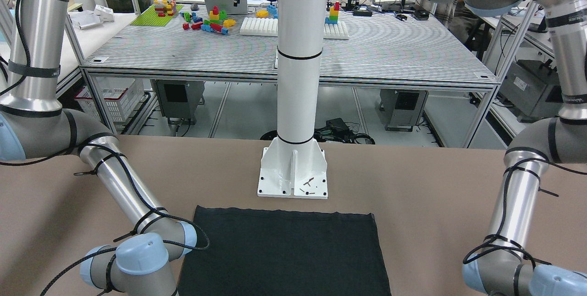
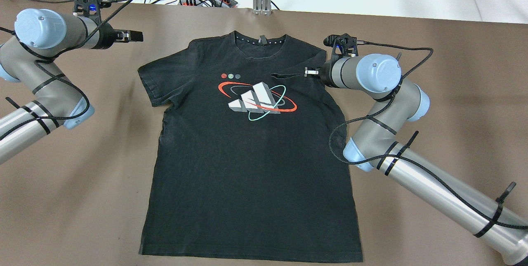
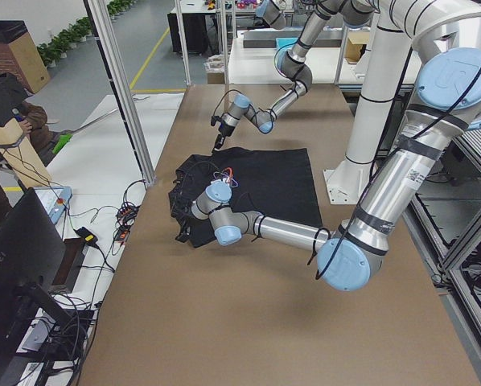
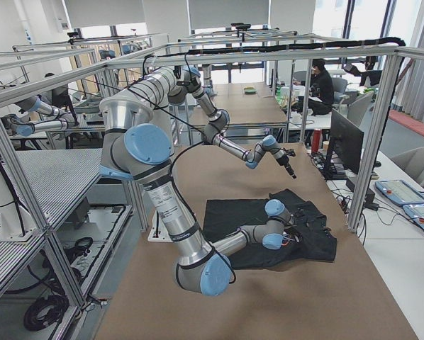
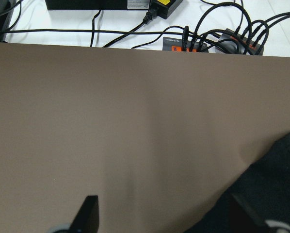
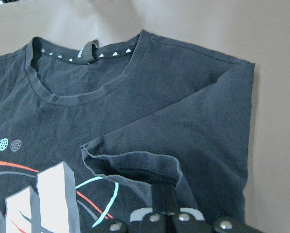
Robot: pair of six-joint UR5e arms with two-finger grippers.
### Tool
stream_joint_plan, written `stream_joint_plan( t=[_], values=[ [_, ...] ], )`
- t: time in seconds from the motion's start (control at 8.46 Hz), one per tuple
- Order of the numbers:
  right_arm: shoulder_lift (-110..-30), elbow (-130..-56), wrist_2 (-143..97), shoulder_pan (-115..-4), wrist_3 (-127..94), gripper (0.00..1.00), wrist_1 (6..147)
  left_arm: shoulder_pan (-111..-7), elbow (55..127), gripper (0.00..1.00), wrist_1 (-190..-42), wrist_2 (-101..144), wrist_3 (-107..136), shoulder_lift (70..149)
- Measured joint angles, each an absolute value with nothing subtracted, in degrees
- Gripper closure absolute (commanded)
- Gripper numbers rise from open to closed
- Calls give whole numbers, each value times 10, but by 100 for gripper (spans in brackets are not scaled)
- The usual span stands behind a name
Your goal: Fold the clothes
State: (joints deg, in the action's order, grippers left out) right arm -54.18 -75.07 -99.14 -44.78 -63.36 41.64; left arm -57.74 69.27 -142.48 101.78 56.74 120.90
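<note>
**Black T-shirt flat on brown tabletop, one sleeve pinched**

Seen from overhead, the brown tabletop (image 2: 82,200) carries a black shirt (image 2: 247,167) at its centre, print up, collar at 12 o'clock. The right pincer (image 2: 307,72), at the shirt's 2 o'clock, is clamped on the sleeve (image 6: 150,160), which lies folded inward over the chest. The left pincer (image 2: 138,36), fingers apart, is over bare tabletop at the shirt's 10 o'clock.
</note>
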Motion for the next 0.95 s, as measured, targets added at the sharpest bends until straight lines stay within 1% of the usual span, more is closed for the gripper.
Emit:
stream_joint_plan(
  t=[0.24, 0.35, 0.47, 0.59, 0.95],
  values=[
    [-568, -784, -995, -431, -636, 100, 417, -577, 693, 6, -1425, 1017, 567, 1210],
    [-574, -791, -995, -421, -637, 84, 416, -577, 693, 6, -1425, 1017, 567, 1210],
    [-576, -794, -996, -415, -637, 7, 416, -577, 692, 6, -1425, 1016, 567, 1211],
    [-578, -796, -996, -409, -637, 5, 416, -577, 692, 6, -1424, 1013, 567, 1211],
    [-596, -817, -997, -404, -629, 6, 416, -577, 692, 6, -1424, 1009, 567, 1212]
  ],
)
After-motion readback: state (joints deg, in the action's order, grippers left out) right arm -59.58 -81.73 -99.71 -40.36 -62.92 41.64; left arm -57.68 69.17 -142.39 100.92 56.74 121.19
